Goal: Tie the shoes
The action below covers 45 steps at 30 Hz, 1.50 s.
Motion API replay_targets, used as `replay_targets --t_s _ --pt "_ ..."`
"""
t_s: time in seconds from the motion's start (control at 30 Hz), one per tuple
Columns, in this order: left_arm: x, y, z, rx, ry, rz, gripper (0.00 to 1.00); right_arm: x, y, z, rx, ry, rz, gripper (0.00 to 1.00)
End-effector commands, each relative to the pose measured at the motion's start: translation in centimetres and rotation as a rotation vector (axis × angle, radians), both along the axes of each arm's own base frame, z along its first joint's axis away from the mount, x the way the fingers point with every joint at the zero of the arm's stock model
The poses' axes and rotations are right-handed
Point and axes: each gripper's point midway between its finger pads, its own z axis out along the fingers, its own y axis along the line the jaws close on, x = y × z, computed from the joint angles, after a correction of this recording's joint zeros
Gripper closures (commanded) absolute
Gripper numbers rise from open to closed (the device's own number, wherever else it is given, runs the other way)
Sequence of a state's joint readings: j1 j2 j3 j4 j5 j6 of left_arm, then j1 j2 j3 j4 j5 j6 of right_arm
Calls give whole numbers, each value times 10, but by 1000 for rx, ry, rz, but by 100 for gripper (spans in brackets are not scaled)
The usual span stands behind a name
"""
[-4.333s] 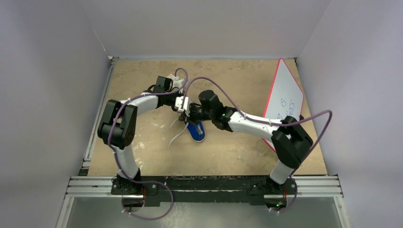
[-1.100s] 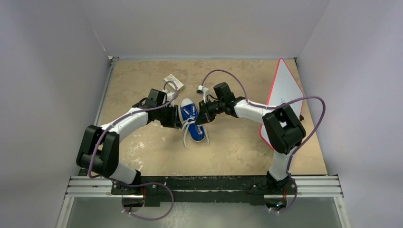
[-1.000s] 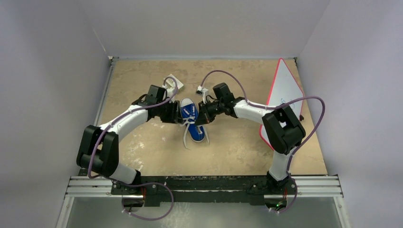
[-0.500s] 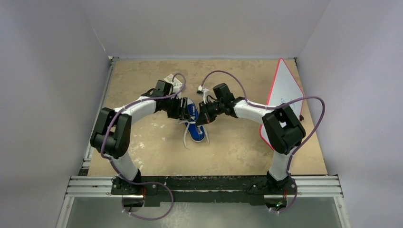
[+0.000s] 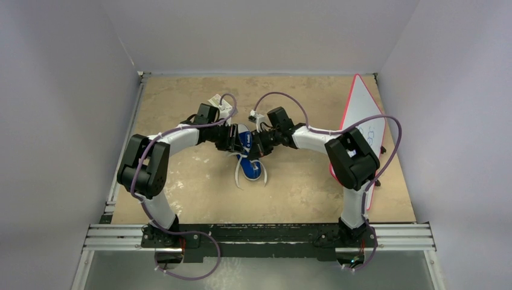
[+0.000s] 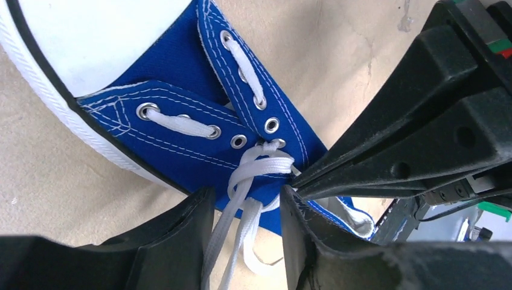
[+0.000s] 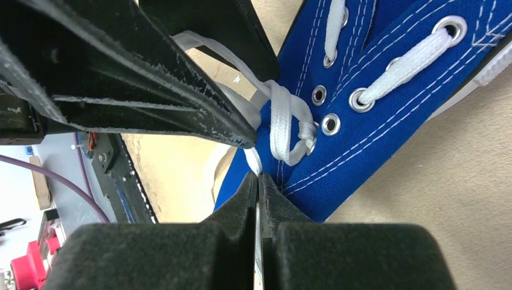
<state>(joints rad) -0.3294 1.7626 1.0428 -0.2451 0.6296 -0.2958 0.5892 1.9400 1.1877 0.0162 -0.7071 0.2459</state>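
The small blue canvas sneaker (image 5: pixel 249 158) with white sole lies mid-table, its white laces (image 5: pixel 238 175) trailing toward the near side. In the left wrist view the sneaker (image 6: pixel 181 78) shows a crossed lace knot (image 6: pixel 261 166) at the top eyelets. My left gripper (image 6: pixel 244 202) is open, its jaws on either side of the lace strands below the knot. My right gripper (image 7: pixel 258 178) is shut on a white lace (image 7: pixel 284 121) right beside the knot; its closed tip shows in the left wrist view (image 6: pixel 302 179).
A whiteboard with a red edge (image 5: pixel 365 121) leans at the right wall. A small white box (image 5: pixel 217 101) lies behind my left arm. Purple cables loop over both arms. Grey walls close in on three sides.
Since a second ago my left arm has swung in from the left onto the sneaker, and its jaws now straddle the laces. The right gripper has stayed at the knot.
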Motion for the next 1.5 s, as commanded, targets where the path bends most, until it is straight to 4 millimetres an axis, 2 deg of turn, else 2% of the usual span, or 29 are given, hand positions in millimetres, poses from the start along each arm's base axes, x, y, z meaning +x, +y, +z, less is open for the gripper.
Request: replay_targets --t_s 0.0,0.1,0.27,0.37,0.57,0.77,0.9,0.97,1.07,1.17,1.3,1.47 --pt "0 -10 21 -87 -41 -33 54 18 8 20 23 -55 -49 100" --pt "-4 -13 19 -112 -26 -40 50 20 11 21 32 -49 -61 100" --pt "-6 -14 16 -109 -17 -50 51 23 12 25 56 -62 -92 100" --pt "-5 -12 15 -94 -18 -50 59 25 11 26 53 -70 -107 100" --pt "-5 -12 13 -91 -12 -53 68 27 12 27 57 -72 -113 100" --pt "1 -9 7 -56 -6 -29 90 21 11 32 76 -51 -112 99" --pt "2 -8 -2 -36 24 -12 95 17 5 48 109 -61 -113 72" --pt "2 -8 -3 -35 32 -8 97 18 2 55 109 -85 -115 65" --pt "4 -8 -1 -36 27 -5 97 27 -4 55 85 -104 -139 60" --pt "6 -9 2 -45 22 -1 97 36 -6 51 59 -110 -137 61" --pt "6 -10 6 -50 16 0 97 44 0 47 38 -114 -96 69" --pt "7 -11 9 -56 11 -2 97 53 5 42 41 -127 -87 70"
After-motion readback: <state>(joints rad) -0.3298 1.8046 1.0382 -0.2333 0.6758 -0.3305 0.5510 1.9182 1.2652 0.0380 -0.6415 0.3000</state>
